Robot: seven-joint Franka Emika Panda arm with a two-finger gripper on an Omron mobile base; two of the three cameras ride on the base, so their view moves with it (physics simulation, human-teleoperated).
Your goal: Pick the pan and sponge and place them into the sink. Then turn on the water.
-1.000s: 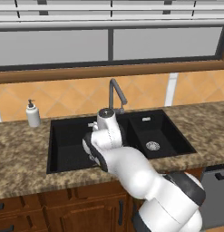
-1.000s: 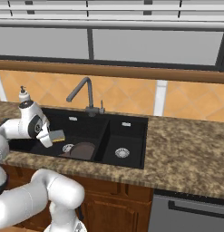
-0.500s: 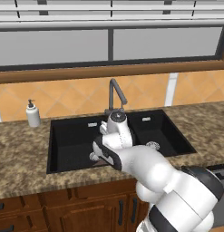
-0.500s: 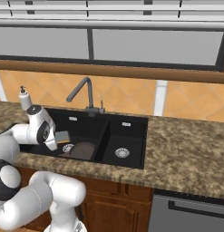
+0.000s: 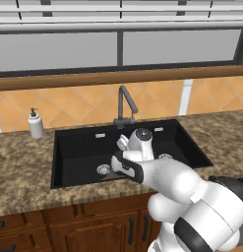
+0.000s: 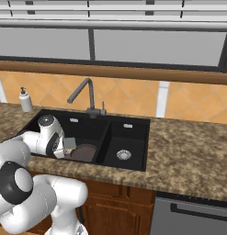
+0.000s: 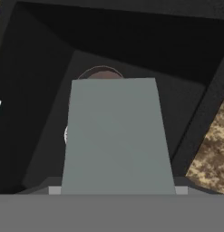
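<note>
My gripper [image 6: 65,148] hangs low over the large basin of the black sink [image 6: 133,125] and is shut on the sponge [image 6: 69,144], a yellow block with a grey-blue top. In the hand view the sponge [image 7: 115,136] covers the middle of the picture and hides the fingertips. The round dark brown pan [image 6: 85,152] lies on the floor of the large basin, just right of the sponge and under it. Its rim [image 7: 100,72] peeks out above the sponge in the hand view. From the left base view my hand [image 5: 137,147] covers most of the pan [image 5: 111,174].
The dark grey faucet [image 6: 83,92] rises behind the divider between the basins, with no stream from it. A white soap dispenser [image 5: 36,123] stands on the speckled counter [image 6: 188,156] at the far left. The small basin with its silver drain [image 6: 123,154] lies to the right.
The arm has carried the sponge to the right and a little lower, further in over the large basin. The pan has not moved.
</note>
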